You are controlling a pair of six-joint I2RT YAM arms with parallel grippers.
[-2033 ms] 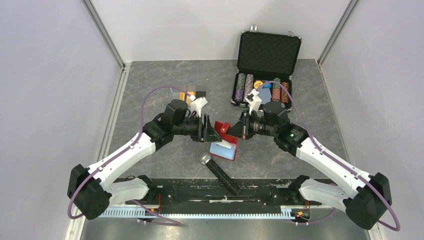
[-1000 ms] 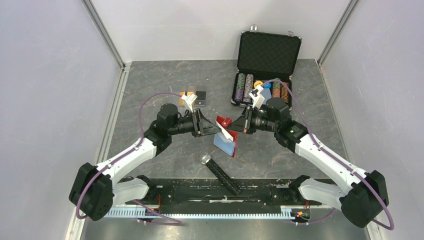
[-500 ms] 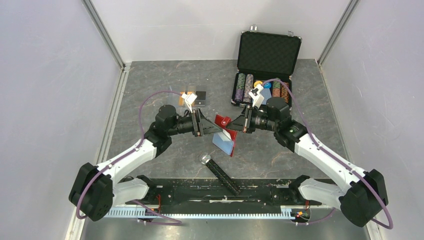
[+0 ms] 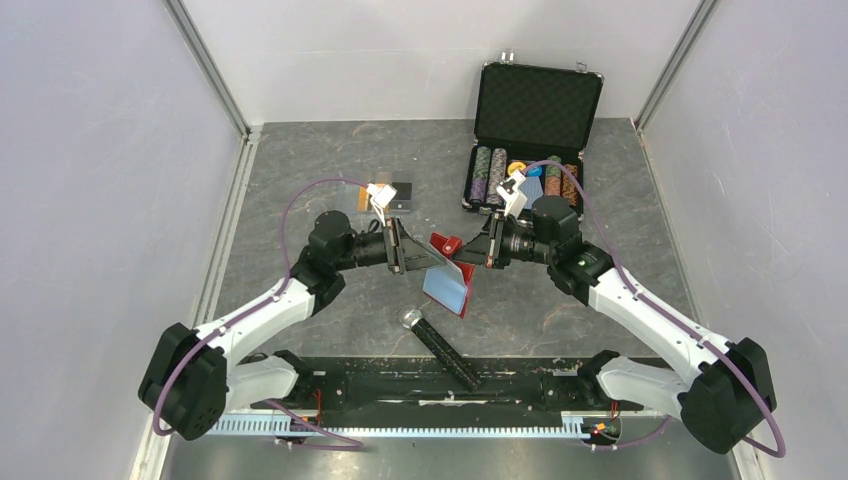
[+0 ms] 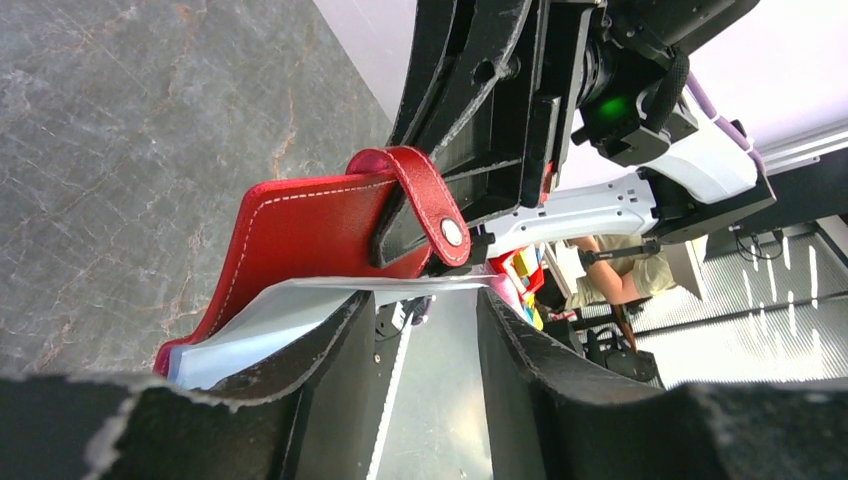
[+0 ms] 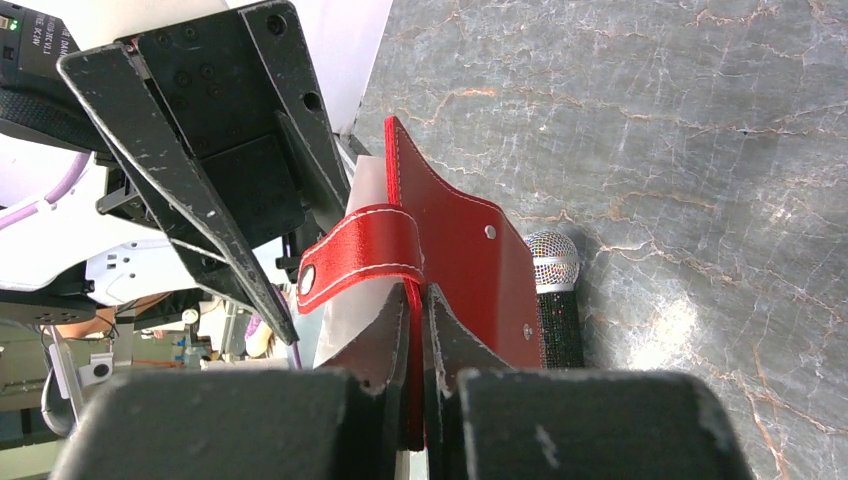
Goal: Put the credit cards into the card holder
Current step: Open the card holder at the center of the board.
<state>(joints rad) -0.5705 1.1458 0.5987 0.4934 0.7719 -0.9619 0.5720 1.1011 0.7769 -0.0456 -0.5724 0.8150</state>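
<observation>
Desk (image 4: 300, 180) carries an open chip case (image 4: 540, 105) at the rear right and a mic (image 4: 440, 345) at the near edge. Both arms meet mid-desk.

The holder (image 4: 448, 283) hangs between them, off the desk, unfolded, with the red cover up and the blue-grey sleeves facing down-left. The right end effector (image 4: 478, 250) is pinched tight on the red cover just under the tab. The left end effector (image 4: 432, 262) has its fingers spread, unclamped, at the sleeve edge. Whether it touches the sleeve is unclear.

The cards (image 4: 403, 193), orange and black, lie flat on the desk behind the left arm, well apart from the holder.

Progress is judged early: the holder is opened and held, no card is picked or inserted, and all cards are left.

Versus two seconds back, the left arm has risen a little, and the holder sits higher and more on edge. Over the last half second there is almost no change.
</observation>
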